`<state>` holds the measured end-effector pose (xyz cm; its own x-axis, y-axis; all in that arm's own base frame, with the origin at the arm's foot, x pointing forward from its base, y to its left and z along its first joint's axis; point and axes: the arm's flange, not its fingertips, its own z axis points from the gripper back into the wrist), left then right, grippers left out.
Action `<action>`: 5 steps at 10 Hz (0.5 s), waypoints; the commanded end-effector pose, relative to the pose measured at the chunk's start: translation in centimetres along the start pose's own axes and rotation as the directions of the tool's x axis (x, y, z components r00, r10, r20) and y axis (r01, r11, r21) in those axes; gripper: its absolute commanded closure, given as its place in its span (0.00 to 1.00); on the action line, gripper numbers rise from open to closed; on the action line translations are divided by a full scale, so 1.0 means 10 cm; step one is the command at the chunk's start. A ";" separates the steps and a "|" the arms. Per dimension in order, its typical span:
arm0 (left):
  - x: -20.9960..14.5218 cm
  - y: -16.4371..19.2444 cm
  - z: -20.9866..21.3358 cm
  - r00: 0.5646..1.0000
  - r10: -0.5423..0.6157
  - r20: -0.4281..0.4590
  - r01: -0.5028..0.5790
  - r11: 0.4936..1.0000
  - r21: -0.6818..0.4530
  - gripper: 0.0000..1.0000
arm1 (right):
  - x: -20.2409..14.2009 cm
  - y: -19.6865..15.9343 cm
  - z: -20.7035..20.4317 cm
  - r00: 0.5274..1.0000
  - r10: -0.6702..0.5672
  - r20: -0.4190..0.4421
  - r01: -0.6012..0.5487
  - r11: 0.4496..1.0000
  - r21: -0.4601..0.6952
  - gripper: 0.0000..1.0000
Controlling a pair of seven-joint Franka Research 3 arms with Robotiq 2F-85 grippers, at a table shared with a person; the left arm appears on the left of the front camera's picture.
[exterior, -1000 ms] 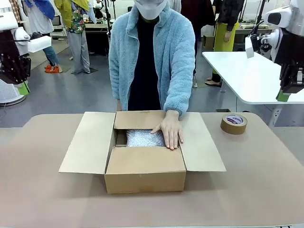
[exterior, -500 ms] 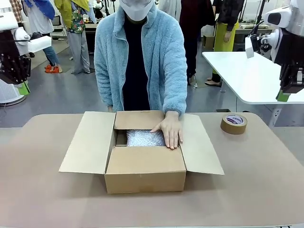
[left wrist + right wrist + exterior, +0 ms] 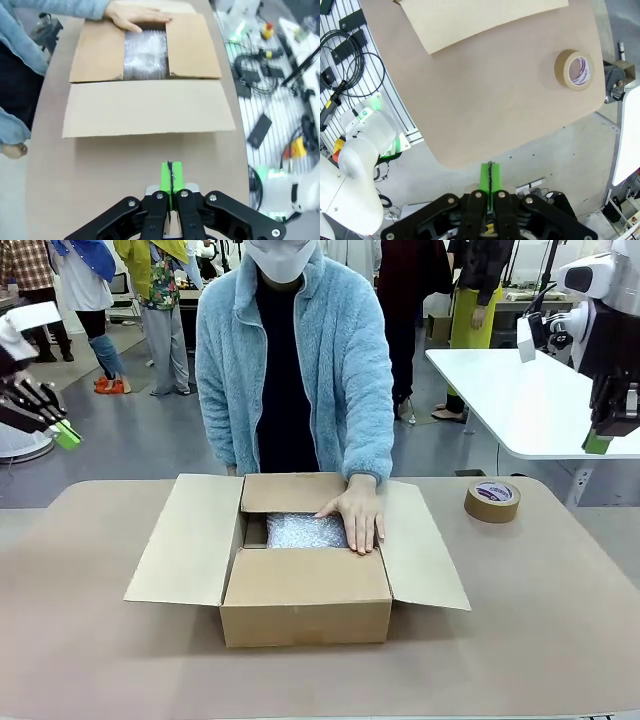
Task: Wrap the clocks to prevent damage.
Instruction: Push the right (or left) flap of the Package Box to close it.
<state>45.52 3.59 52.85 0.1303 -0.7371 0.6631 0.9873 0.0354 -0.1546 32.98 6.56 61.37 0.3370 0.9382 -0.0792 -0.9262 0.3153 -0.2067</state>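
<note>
**Bundle wrapped and boxed; flaps open, tape unused**

Nearest the robot, a brown cardboard box [image 3: 305, 610] sits mid-way across the tan table [image 3: 90, 660]. Its near flap is folded in and both side flaps are splayed flat outward.

Inside the opening lies a silvery bubble-wrap bundle [image 3: 300, 532]. No bare clock is visible, so this is probably a clock already wrapped, though what the wrap holds cannot be made out.

The person's hand [image 3: 358, 515] rests flat on the bundle's right edge and the box rim, as if pressing it down.

A roll of brown packing tape [image 3: 492, 501] lies well apart on the far right of the table.

The left gripper [image 3: 68, 433] and right gripper [image 3: 597, 443] hang raised off the table's sides, with pads pressed together and nothing between them.

Judged: wrapping done for this item. Left to do: close the flaps, possibly tape them.
</note>
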 end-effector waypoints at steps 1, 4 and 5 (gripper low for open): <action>-0.34 0.06 -0.42 0.995 0.058 0.082 -0.062 0.997 0.051 1.00 | 0.00 0.02 -0.03 1.000 0.010 0.015 -0.010 1.000 0.013 0.99; -0.61 -0.08 -1.03 0.987 0.022 -0.161 0.001 0.990 0.138 1.00 | 0.00 0.02 -0.03 1.000 0.010 0.015 -0.010 1.000 0.013 0.99; -0.64 -0.09 -1.18 0.974 0.004 -0.225 0.024 0.992 0.121 1.00 | 0.00 0.02 -0.03 1.000 0.010 0.015 -0.010 1.000 0.013 0.99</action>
<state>43.76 1.15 40.15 0.1544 -0.8250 0.5436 0.9879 0.1225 -0.0948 32.96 6.60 61.36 0.3369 0.9381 -0.0805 -0.9262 0.3149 -0.2073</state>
